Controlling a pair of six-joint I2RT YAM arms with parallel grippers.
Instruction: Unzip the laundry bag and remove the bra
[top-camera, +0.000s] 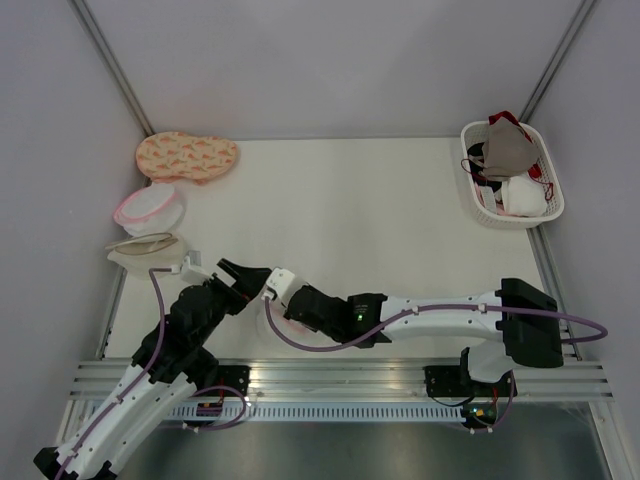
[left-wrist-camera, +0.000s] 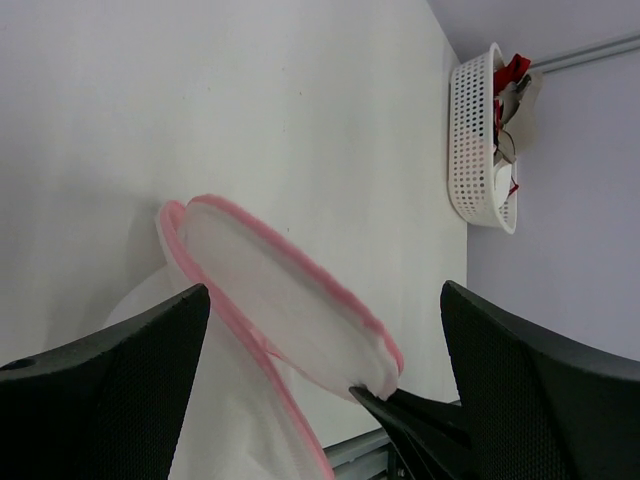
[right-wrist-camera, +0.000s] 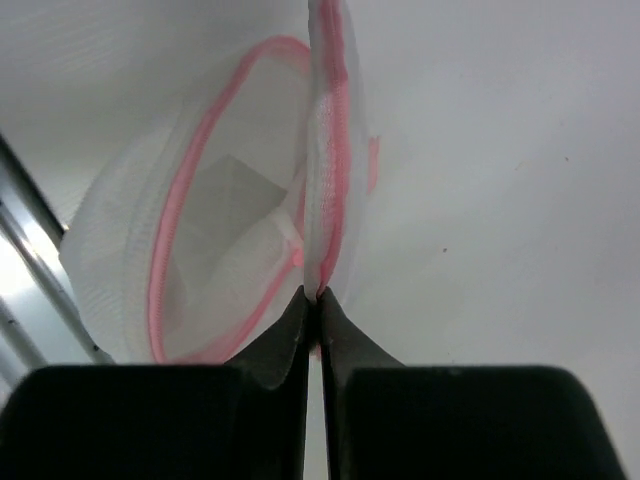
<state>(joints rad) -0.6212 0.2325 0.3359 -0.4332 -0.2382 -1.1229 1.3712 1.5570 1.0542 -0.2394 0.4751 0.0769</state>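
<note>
The laundry bag (right-wrist-camera: 230, 210) lies at the table's near edge, unzipped, its pink-rimmed lid (left-wrist-camera: 280, 300) standing up from the base. My right gripper (right-wrist-camera: 318, 295) is shut on the lid's rim, and its black tips (left-wrist-camera: 365, 392) show in the left wrist view. My left gripper (left-wrist-camera: 325, 290) is open wide, one finger on each side of the lid, touching nothing. From above, both grippers (top-camera: 262, 283) cover most of the bag (top-camera: 283, 320). Only white mesh shows inside. The taupe bra (top-camera: 505, 148) lies on top in the white basket (top-camera: 480, 205) at the far right.
Red, black and white garments share the basket (left-wrist-camera: 478, 150). Along the left wall lie an orange patterned cloth (top-camera: 187, 155), a fuller pink-rimmed mesh bag (top-camera: 150, 207) and a beige-rimmed mesh bag (top-camera: 145, 248). The metal rail (top-camera: 340, 375) runs just in front of the bag.
</note>
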